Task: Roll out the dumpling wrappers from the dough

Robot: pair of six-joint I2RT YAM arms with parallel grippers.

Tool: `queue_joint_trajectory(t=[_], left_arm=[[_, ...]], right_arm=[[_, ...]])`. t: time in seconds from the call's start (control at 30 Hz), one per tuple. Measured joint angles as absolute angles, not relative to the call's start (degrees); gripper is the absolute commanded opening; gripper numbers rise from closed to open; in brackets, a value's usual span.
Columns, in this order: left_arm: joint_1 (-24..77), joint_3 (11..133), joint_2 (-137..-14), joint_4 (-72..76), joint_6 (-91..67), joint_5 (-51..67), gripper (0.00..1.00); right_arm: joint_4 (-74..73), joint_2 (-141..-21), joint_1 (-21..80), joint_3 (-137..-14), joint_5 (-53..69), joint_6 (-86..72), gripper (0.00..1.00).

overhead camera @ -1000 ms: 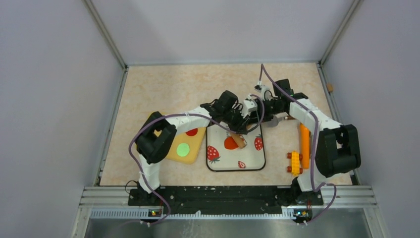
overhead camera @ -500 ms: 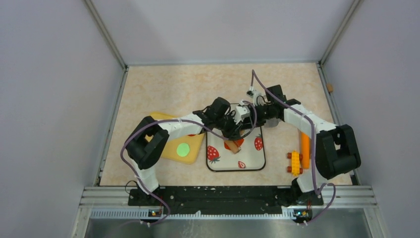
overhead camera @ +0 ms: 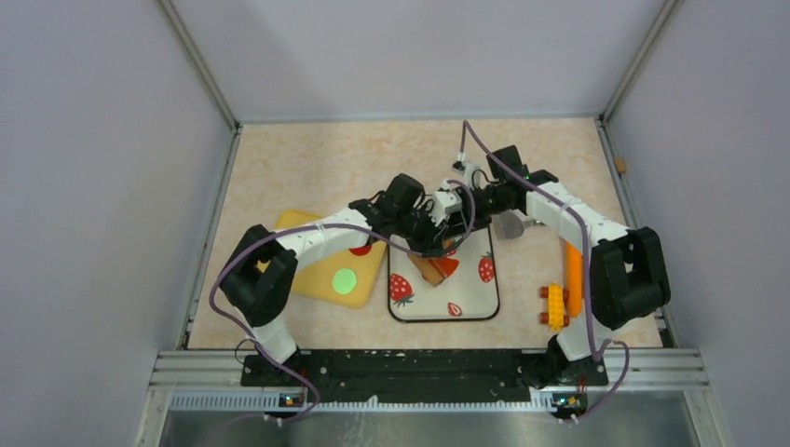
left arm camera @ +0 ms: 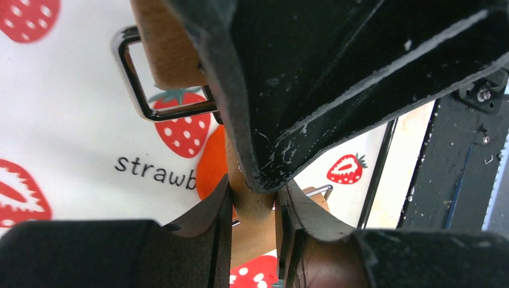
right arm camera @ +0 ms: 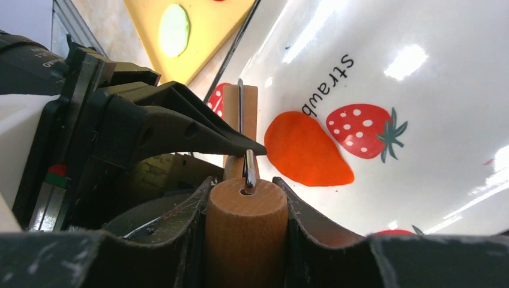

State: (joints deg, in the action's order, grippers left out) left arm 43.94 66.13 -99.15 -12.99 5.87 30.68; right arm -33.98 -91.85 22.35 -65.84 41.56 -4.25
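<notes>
Beige table (overhead camera: 307, 168): at left a yellow board (overhead camera: 312, 279) carries two dumpling wrappers (overhead camera: 346, 280), one green, one red. On the strawberry mat (overhead camera: 470, 298) at centre, the left gripper (left arm camera: 252, 204) is clamped on one handle of a wooden roller (left arm camera: 165, 48), close by the flattened dough (right arm camera: 306, 150); the right gripper (right arm camera: 246, 210) pinches the other handle. Best to keep both ends level and press evenly across the dough

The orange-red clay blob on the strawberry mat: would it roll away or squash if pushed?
Probably squash: the orange-red clay blob lies flat with an uneven outline on the glossy strawberry-printed mat, so it looks soft. Being thin, it would likely flop or tear if lifted. It may stick to the wooden roller rather than slide.
</notes>
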Motion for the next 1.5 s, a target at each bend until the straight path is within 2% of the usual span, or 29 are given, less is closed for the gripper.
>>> queue_joint_trajectory(t=[0.3, 0.57, 0.83, 1.13, 1.27, 1.5], left_arm=[[43.81, 75.83, -105.75, -14.68, 5.72, 32.05, 0.00], [42.78, 76.73, -111.92, -10.46, 4.95, 34.98, 0.00], [40.34, 70.35, -109.01, -6.09, 2.26, 37.74, 0.00], [38.06, 63.07, -103.46, -8.56, 1.69, 38.70, 0.00], [38.09, 63.61, -101.25, -11.42, 2.15, 37.26, 0.00], [39.66, 73.76, -100.25, -18.96, 6.13, 34.50, 0.00]], right_arm=[[-37.69, -91.50, 17.80, -68.90, 39.57, -3.55, 0.00], [-34.92, -95.44, 16.19, -67.13, 37.71, -3.95, 0.00], [-31.90, -96.49, 18.92, -66.72, 38.72, -4.49, 0.00], [-29.08, -98.78, 23.81, -66.13, 40.91, -7.57, 0.00], [-31.75, -98.78, 24.38, -68.88, 41.10, -8.12, 0.00], [-35.64, -92.90, 22.09, -73.21, 40.03, -6.33, 0.00]])
